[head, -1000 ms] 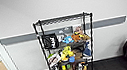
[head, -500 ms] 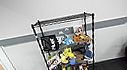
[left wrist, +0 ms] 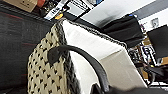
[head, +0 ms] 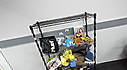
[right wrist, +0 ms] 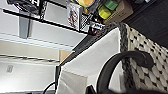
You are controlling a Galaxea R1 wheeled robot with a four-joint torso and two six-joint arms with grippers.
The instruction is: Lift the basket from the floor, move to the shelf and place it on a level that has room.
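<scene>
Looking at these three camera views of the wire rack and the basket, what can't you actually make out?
- Gripper fingers: both wrist views are cut off at the basket's loop handles, so any grip stays unseen.
- Basket bottom: cropped in both wrist views; whether it's off the carpet is unclear.
- Shelf wheels: cut off by the head view's lower edge.
- Toys on the lower tiers: too blurred to identify.
- Top tier: seen nearly edge-on, its surface hardly visible.
</scene>
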